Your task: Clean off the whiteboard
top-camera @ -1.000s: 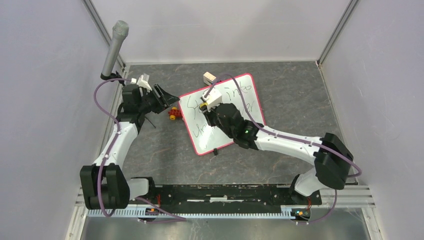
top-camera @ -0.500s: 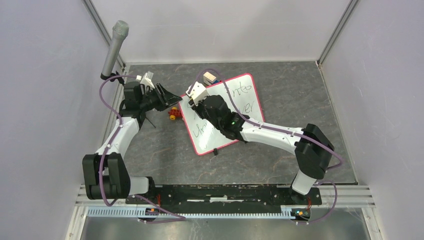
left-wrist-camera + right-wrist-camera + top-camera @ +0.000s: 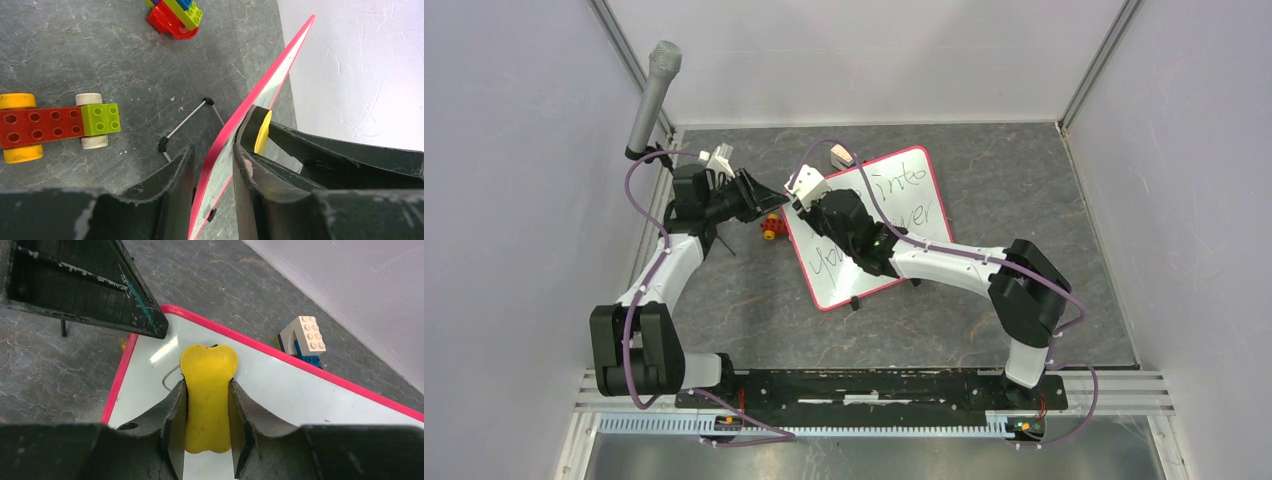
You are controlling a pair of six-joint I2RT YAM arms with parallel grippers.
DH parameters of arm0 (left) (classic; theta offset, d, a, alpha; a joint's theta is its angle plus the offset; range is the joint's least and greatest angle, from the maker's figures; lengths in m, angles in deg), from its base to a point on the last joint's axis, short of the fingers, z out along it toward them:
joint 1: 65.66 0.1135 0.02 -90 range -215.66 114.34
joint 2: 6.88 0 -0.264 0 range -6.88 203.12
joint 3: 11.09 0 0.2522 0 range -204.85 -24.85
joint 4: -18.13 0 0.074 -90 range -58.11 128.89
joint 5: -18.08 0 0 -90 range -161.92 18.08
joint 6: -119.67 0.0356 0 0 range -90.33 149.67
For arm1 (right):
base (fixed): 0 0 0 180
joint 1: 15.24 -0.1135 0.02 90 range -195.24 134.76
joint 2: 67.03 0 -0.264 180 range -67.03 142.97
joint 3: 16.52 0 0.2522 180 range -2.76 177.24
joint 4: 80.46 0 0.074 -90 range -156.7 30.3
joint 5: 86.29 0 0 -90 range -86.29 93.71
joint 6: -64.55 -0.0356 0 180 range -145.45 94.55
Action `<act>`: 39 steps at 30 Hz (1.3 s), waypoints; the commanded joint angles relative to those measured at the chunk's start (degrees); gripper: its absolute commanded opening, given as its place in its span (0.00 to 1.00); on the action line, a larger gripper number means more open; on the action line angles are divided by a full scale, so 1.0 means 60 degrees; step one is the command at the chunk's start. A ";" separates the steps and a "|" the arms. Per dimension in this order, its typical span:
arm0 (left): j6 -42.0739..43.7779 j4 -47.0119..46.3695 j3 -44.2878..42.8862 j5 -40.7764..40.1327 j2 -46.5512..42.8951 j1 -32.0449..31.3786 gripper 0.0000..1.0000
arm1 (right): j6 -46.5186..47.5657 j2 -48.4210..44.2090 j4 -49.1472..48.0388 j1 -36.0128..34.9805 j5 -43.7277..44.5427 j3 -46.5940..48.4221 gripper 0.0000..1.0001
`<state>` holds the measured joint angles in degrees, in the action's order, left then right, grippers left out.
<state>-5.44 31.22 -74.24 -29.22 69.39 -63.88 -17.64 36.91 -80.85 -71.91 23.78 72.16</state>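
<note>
Whiteboard (image 3: 916, 205) lies askew at the middle of the counter (image 3: 1024, 200), toward its far edge. The left arm runs along the counter's left edge with its wrist bent rightward, and the left fingers (image 3: 170, 185) are closed on the board's red rim. The right arm folds at the elbow and stretches across the board. The right fingers (image 3: 172, 412) grip 1 yellow eraser (image 3: 208, 385), pressed on the board's end nearest the counter's far-left corner.

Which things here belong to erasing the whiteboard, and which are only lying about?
For the job: the whiteboard, the yellow eraser in the right tool, the left tool clamping the board's edge.
Lying about: the brick car, the red brick stack, the white and blue bricks, the microphone.
</note>
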 commanded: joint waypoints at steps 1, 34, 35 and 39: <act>0.0060 -0.0426 0.0072 0.0282 -0.0020 -0.0033 0.39 | 0.0031 0.0126 -0.0347 0.0010 0.0149 0.0609 0.34; 0.0140 -0.0709 0.0154 0.0289 -0.0025 -0.0106 0.17 | -0.0389 0.0207 -0.0173 -0.0180 -0.0417 0.0298 0.33; 0.0147 -0.0709 0.0160 0.0257 -0.0018 -0.0099 0.15 | -0.0408 0.0184 -0.0156 -0.0180 -0.0424 0.0323 0.33; 0.0190 -0.0670 0.0138 0.0158 0.0007 -0.0106 0.13 | -0.0529 0.0123 -0.0130 -0.0084 -0.0027 0.0445 0.34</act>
<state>-5.33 29.17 -73.30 -27.89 69.59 -64.30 -19.17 37.50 -80.83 -72.52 22.80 73.31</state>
